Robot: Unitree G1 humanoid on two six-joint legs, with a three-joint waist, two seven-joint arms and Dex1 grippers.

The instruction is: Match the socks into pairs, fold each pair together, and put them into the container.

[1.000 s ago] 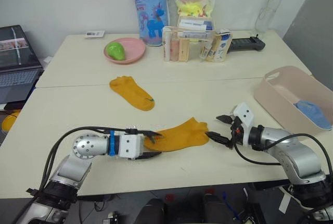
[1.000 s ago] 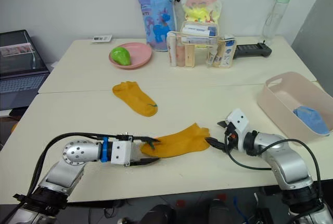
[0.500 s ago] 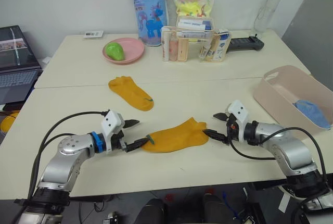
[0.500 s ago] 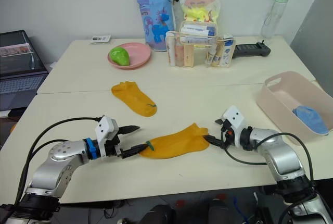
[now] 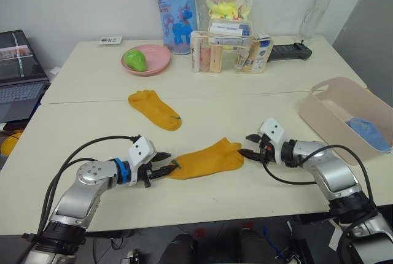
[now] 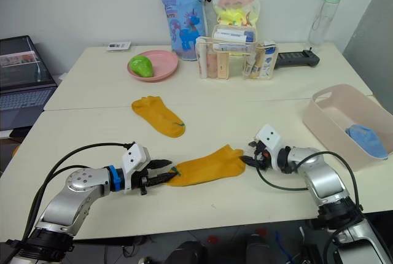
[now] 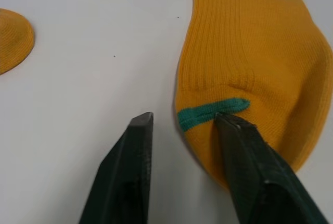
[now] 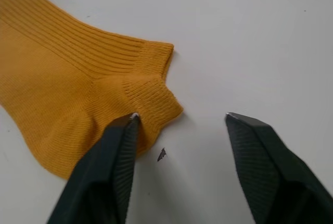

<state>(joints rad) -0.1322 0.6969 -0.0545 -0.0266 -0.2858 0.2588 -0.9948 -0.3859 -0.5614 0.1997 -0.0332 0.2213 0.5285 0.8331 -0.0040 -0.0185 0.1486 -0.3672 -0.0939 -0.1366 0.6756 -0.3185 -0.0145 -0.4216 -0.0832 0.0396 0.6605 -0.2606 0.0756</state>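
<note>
Your near yellow sock lies flat by the table's front edge, its mate toward the middle. The left gripper has slid in, spread, to the toe; the right gripper, spread, has reached the cuff. Neither pinches yet.

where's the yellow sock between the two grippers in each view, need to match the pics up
Left eye view: near sock lies on the table's front half, between left gripper and right gripper.
Right eye view: same place, slightly lower in the picture.
Left wrist view: its toe end, one finger on it.
Right wrist view: its cuff end.
Shared landmark: the green toe stitch, also at.
</note>
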